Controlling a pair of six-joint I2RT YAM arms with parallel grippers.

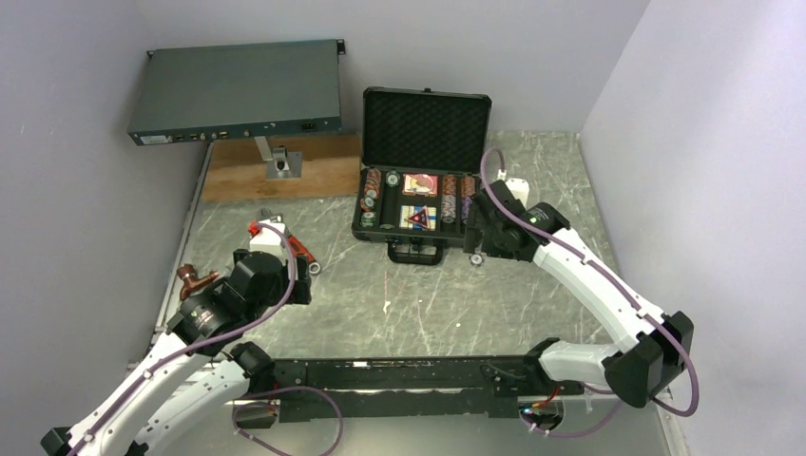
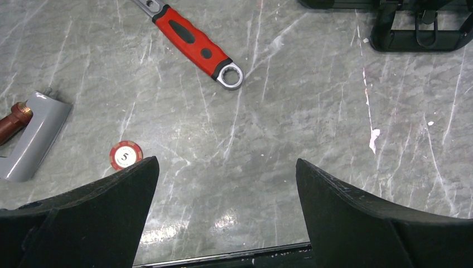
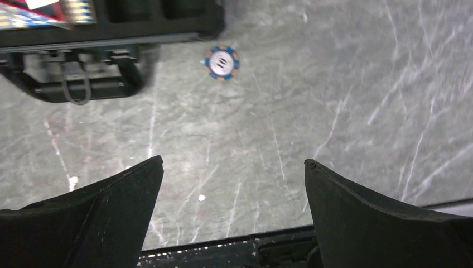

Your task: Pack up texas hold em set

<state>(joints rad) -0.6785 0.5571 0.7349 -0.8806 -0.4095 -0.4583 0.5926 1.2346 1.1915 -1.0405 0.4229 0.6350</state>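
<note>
The black case (image 1: 378,231) lies open at the back middle, lid up with its foam lining showing. Its trays hold rows of striped chips (image 1: 372,193), a card box (image 1: 419,184) and the red triangular token (image 1: 418,219). The handle (image 1: 415,253) faces me. A red "5" chip (image 2: 126,154) lies loose on the table just left of my left gripper (image 2: 226,162), which is open and empty. A blue chip (image 3: 222,62) lies loose by the case's front right corner (image 3: 206,25), ahead of my right gripper (image 3: 233,161), which is open and empty.
A red-handled wrench (image 2: 192,40) lies ahead of the left gripper. A grey bracket with a brown handle (image 2: 33,137) lies at its left. A large flat grey electronics box (image 1: 238,93) and a wooden board (image 1: 314,176) sit at the back left. Walls close both sides.
</note>
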